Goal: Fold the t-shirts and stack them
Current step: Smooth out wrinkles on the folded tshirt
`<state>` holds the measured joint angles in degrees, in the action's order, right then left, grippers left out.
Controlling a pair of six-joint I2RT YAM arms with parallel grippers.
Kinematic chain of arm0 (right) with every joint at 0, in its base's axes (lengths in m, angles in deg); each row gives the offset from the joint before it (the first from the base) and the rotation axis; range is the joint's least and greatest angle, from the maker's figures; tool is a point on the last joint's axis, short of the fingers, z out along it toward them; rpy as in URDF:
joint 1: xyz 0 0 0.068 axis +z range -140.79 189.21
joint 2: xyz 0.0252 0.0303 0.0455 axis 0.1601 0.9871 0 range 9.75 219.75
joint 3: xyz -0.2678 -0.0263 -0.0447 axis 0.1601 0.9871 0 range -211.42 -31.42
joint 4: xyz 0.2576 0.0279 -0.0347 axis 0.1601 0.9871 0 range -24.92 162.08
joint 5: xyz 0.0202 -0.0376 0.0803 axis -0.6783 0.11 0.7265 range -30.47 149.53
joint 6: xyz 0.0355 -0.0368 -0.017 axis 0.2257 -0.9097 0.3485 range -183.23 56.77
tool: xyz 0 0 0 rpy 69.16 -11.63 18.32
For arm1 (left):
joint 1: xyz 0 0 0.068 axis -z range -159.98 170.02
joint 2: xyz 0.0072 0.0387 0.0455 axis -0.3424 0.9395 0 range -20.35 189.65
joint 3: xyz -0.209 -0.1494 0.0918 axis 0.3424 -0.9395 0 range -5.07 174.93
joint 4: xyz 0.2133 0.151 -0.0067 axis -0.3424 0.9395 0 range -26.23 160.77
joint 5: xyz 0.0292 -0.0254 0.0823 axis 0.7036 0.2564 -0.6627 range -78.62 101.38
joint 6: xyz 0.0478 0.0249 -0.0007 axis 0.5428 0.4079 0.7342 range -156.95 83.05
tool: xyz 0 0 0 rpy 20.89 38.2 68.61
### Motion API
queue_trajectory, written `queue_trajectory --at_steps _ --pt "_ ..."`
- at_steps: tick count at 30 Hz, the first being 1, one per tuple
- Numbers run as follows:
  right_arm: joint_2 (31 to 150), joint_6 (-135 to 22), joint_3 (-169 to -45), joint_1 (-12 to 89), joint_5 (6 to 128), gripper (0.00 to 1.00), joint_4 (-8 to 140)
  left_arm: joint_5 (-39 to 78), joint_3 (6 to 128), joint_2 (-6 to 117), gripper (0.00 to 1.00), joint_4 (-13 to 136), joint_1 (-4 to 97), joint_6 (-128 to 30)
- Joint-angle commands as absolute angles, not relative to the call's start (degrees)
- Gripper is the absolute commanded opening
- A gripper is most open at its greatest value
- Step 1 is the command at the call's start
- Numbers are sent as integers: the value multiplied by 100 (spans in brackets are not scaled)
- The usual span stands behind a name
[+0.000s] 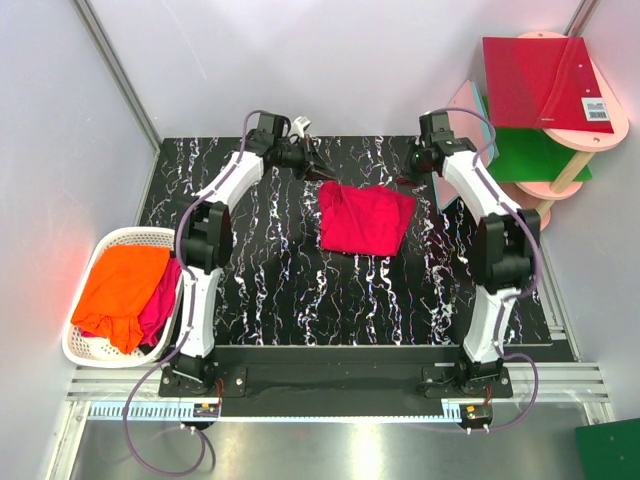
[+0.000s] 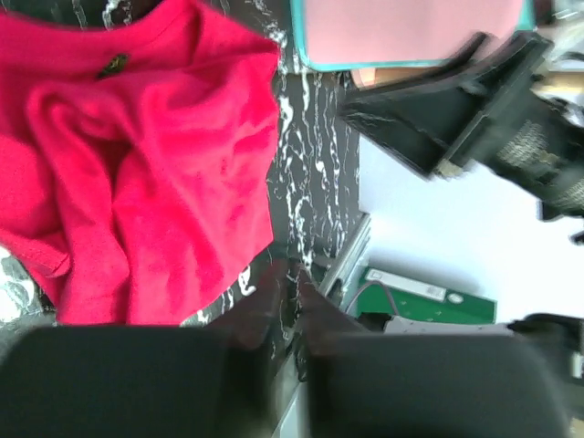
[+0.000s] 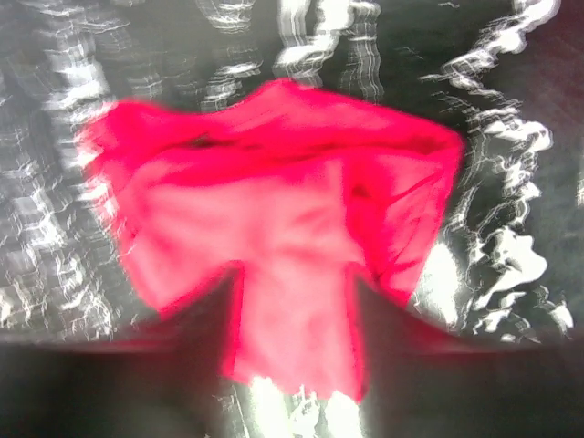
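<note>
A crimson t-shirt (image 1: 365,220) lies crumpled on the black marbled table (image 1: 270,280), toward the back. It also shows in the left wrist view (image 2: 137,164) and, blurred, in the right wrist view (image 3: 283,210). My left gripper (image 1: 324,174) is just off the shirt's back left corner; its fingers (image 2: 265,306) are closed together with nothing between them, over bare table. My right gripper (image 1: 408,181) is at the shirt's back right corner, with its fingers (image 3: 205,333) about half open and the shirt's edge showing between them. An orange t-shirt (image 1: 122,285) and another crimson one (image 1: 160,300) lie in the basket.
A white laundry basket (image 1: 85,350) stands off the table's left edge. At the back right, a red board (image 1: 540,80) and a green board (image 1: 535,155) rest on a pink stand (image 1: 600,140). A pink square board with a teal edge (image 2: 411,27) is near the right arm.
</note>
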<state>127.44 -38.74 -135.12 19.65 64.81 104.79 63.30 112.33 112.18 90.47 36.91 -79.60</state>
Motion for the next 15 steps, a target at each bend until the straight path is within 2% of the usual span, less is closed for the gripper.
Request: queue_trajectory --at_steps 1,5,8,11,15 --pt "12066 -3757 -13022 1950 7928 0 10129 6429 11261 11130 0 9181 3900 -7790" --pt "12513 -3484 -12723 1932 8860 0 10191 6605 11234 11429 0 9146 4234 -8133" --pt "12900 -3432 -12722 1932 9546 0 10217 6815 11051 11648 0 8445 4410 -8826" --pt "13295 -3397 -12818 1923 9740 0 10191 7035 10708 11842 0 7130 4533 -9722" --pt "13797 -3335 -13196 1915 9688 0 10217 6826 10611 12053 0 6905 4542 -10023"
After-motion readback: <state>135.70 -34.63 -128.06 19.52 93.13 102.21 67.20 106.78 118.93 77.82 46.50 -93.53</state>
